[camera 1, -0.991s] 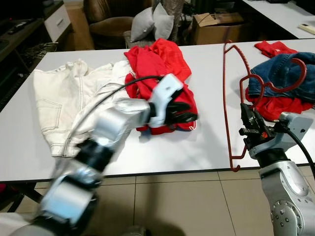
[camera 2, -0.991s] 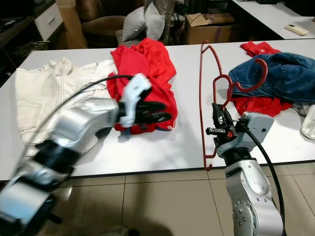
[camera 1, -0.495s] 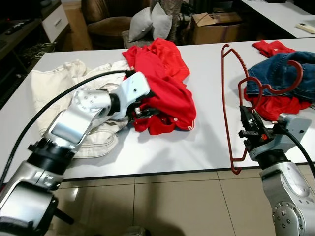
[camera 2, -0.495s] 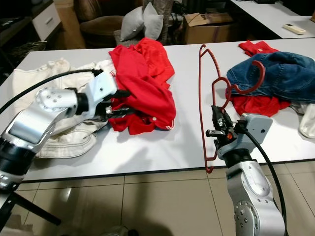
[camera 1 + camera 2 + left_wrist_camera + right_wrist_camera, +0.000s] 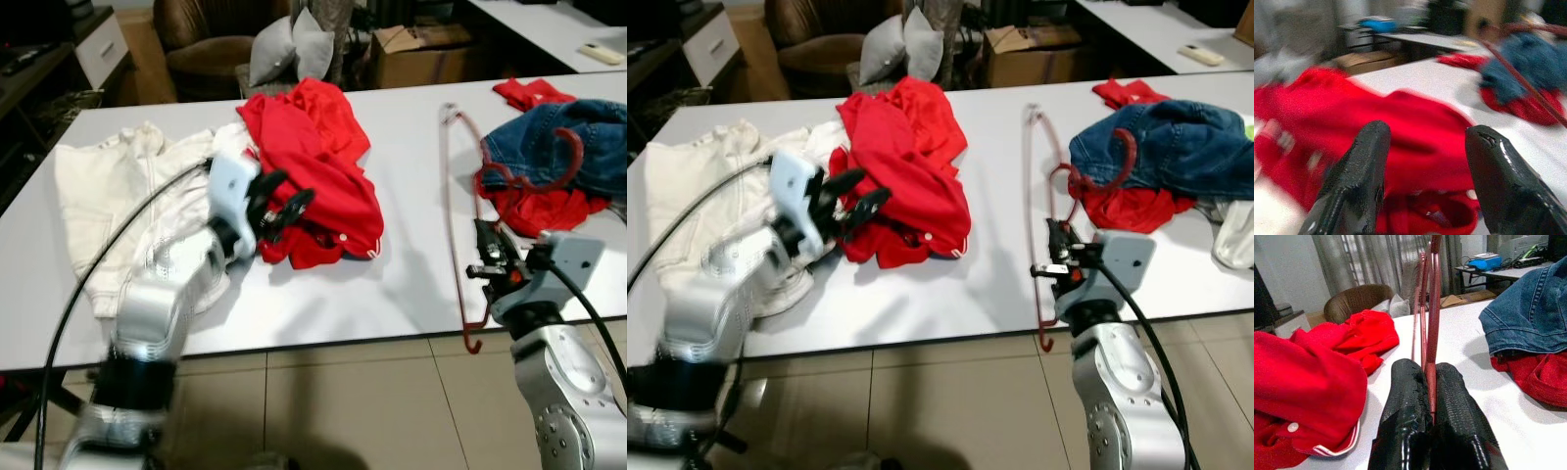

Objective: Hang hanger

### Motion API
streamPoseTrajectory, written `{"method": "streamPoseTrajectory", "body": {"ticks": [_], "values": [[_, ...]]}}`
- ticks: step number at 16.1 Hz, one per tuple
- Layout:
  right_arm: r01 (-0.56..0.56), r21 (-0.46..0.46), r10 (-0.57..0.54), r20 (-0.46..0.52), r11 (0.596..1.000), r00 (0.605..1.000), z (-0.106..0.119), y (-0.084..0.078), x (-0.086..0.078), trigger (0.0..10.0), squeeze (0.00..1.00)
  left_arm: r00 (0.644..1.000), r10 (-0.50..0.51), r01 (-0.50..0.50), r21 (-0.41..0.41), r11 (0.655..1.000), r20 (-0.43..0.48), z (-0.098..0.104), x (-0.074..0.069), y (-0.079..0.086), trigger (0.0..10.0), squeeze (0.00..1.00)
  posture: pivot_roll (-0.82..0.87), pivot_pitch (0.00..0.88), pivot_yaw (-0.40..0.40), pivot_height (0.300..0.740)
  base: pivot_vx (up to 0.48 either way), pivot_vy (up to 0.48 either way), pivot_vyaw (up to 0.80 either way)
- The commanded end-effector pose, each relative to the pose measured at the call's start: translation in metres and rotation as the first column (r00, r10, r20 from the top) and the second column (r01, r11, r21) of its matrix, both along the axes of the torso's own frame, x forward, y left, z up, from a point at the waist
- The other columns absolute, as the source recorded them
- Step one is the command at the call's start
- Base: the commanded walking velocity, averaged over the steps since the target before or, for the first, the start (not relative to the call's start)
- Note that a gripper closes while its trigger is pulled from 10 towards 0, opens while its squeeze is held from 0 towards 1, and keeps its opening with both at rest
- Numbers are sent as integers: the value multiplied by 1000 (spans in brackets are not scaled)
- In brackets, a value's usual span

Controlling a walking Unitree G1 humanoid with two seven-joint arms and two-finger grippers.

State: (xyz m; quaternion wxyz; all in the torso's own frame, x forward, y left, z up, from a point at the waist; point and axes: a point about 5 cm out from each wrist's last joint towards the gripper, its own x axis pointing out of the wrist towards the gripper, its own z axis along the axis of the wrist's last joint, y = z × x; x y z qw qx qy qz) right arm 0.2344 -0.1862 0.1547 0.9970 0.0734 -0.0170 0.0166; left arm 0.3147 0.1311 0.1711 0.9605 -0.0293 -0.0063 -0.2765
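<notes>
Fingers of the right gripper (image 5: 487, 257) were clamped on the red hanger (image 5: 454, 196) at the table (image 5: 411, 284) edge. Left gripper (image 5: 277, 208) hovered spread wide, empty, beside the red shirt (image 5: 318, 176).

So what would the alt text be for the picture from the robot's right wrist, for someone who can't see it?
The right gripper has its two black fingers shut on a thin red hanger that stands up from a white table. A red garment lies on one side, blue jeans over red cloth on the other.
</notes>
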Motion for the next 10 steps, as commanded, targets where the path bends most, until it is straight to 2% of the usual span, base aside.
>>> {"method": "streamPoseTrajectory", "body": {"ticks": [1, 3, 6, 7, 10], "values": [[-14, -19, 14, -9, 1000, 1000, 2, 7, 4, 10000, 0, 995, 102, -103, -62, 993, -16, 1, 0, 9, 10000, 0, 40, 0, 58, 740, 0, -480, 0], [-41, -53, 39, -28, 998, 999, 3, 12, 7, 10000, 0, 984, 171, -173, -43, 984, -42, -11, -7, 3, 10000, 0, 45, 0, 29, 740, 0, -480, 0], [-36, -118, 27, -72, 992, 997, -2, 7, 10, 10000, 0, 985, 170, -171, -25, 985, -38, -13, -12, -8, 10000, 0, 48, 0, 17, 740, 0, -480, 0], [-15, -137, 5, -73, 990, 997, -2, 5, 12, 10000, 0, 983, 181, -182, -35, 983, -44, -14, -13, -10, 10000, 0, 48, 0, 17, 740, 0, -480, 0], [-4, -171, -5, -54, 985, 999, 1, 5, 14, 10000, 0, 980, 198, -198, 4, 980, -35, -16, -13, -12, 10000, 0, 45, 0, 27, 740, 0, -480, 0]]}}
